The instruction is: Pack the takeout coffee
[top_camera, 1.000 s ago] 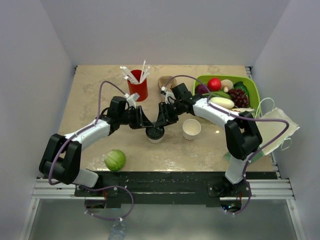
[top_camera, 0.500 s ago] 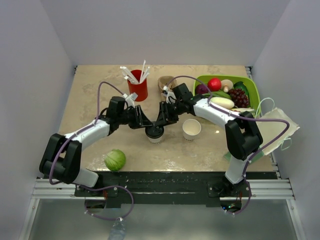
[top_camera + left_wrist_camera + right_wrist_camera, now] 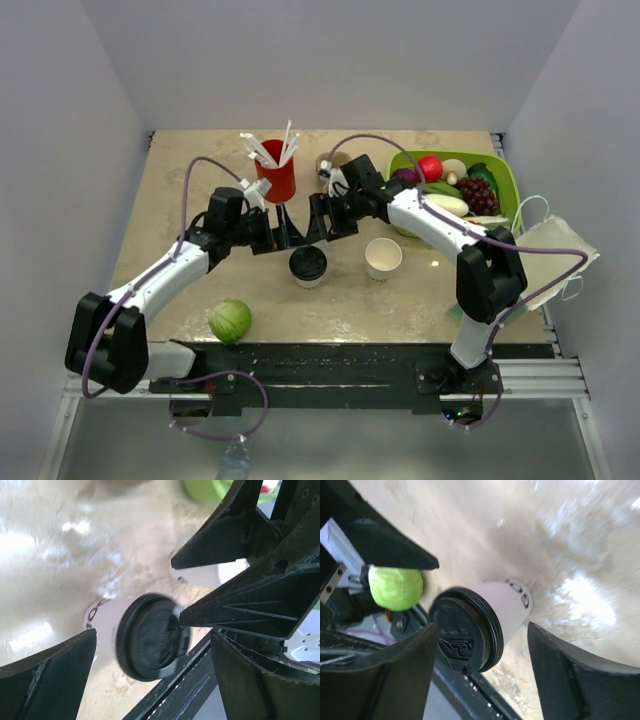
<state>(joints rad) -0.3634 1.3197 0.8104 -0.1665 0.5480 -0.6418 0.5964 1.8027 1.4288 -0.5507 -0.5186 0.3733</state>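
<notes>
A: Room, surface?
B: White walls [image 3: 330,60]; beige stone-patterned table [image 3: 165,180].
A: Pincers?
B: Left gripper [image 3: 284,228], right gripper [image 3: 316,218]: both spread wide, holding nothing.
A: Takeout coffee [image 3: 308,266]?
B: Mid-table, just nearside of them, upright, long axis vertical, black lid up.

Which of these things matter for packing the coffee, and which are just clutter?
Job:
takeout coffee, lidded
handled bag at the right edge, probably for packing

Lying about:
lidless white cup
red cup of straws
cabbage
green tray of produce
</notes>
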